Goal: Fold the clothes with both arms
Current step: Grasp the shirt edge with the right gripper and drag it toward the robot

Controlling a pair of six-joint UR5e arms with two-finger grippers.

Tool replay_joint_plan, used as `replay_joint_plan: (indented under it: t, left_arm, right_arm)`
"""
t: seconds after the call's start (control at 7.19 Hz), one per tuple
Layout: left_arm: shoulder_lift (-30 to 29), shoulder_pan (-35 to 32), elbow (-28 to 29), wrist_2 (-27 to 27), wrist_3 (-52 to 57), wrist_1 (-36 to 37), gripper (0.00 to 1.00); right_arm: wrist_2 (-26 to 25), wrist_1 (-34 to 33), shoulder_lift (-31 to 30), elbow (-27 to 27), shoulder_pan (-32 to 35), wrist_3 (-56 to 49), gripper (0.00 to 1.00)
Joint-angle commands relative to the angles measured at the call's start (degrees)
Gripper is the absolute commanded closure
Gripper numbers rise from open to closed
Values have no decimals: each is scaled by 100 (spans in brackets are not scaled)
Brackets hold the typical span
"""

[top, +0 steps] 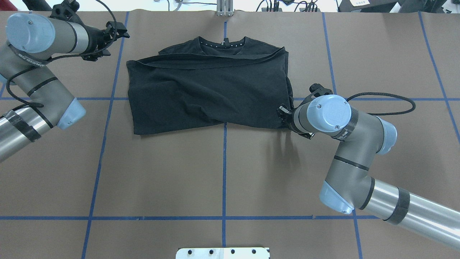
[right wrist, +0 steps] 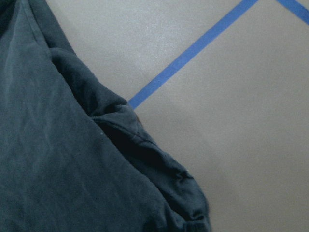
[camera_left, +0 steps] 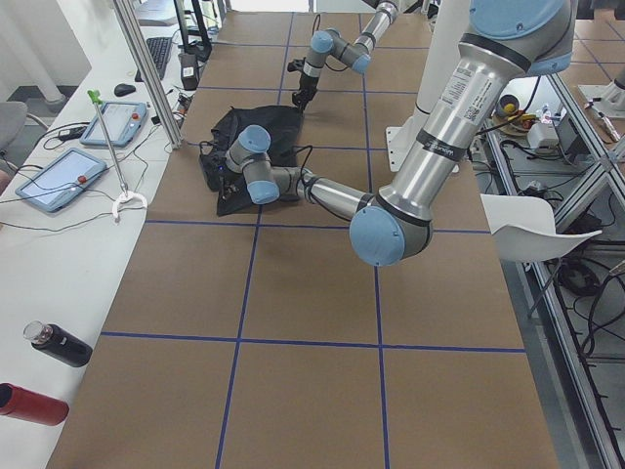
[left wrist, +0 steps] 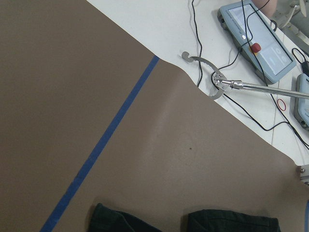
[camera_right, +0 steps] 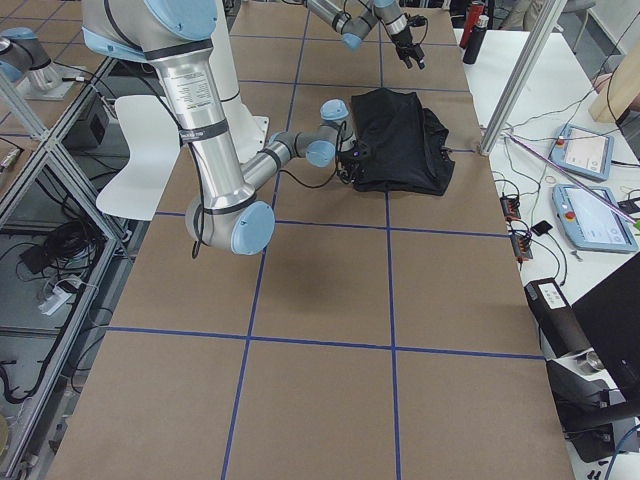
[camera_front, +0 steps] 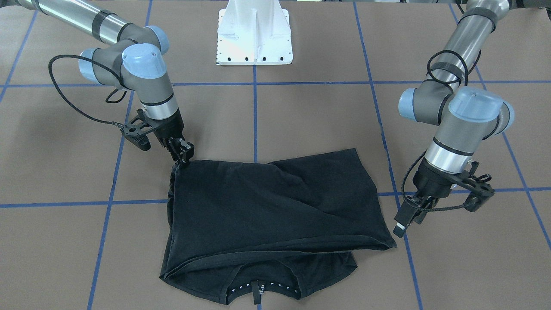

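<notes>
The black T-shirt (camera_front: 275, 206) lies folded across its width, collar toward the operators' side, chest graphic hidden. It also shows in the overhead view (top: 208, 93) and the right wrist view (right wrist: 58, 159). My right gripper (camera_front: 184, 158) is down at the shirt's corner nearest the robot, fingers closing on the cloth, which bunches up to it. In the overhead view it (top: 284, 112) is mostly hidden under the wrist. My left gripper (camera_front: 404, 224) hovers just off the shirt's other side, near the folded edge, fingers apart and empty; it also shows in the overhead view (top: 120, 33).
The white pedestal base (camera_front: 255, 38) stands at the robot's side of the table. Blue tape lines cross the brown table cover (top: 161, 172). Beyond the far edge lie teach pendants (left wrist: 256, 41), cables and a metal post (camera_right: 520, 75). Two bottles (camera_left: 54, 342) lie beside the table.
</notes>
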Motion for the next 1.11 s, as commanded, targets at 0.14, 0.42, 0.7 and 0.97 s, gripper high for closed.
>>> replay_joint_plan:
  t: [0.14,0.42,0.7,0.97]
  left_arm:
    - [-2,24,-3,1,-9,0,0]
    - [-2,24,5,1,-9,0,0]
    - [-2,24,-3,1,-9,9,0]
    - [7,24,-160,-17,-9,17,0]
  right_arm:
    - [9,2,-128,88,-6,-13,100]
    - [52,2,-172,211,20,-31,100]
    - [88,-7,-906,1137,11,-31,100]
    - [533,-77,-1575,1966,-163,109,100]
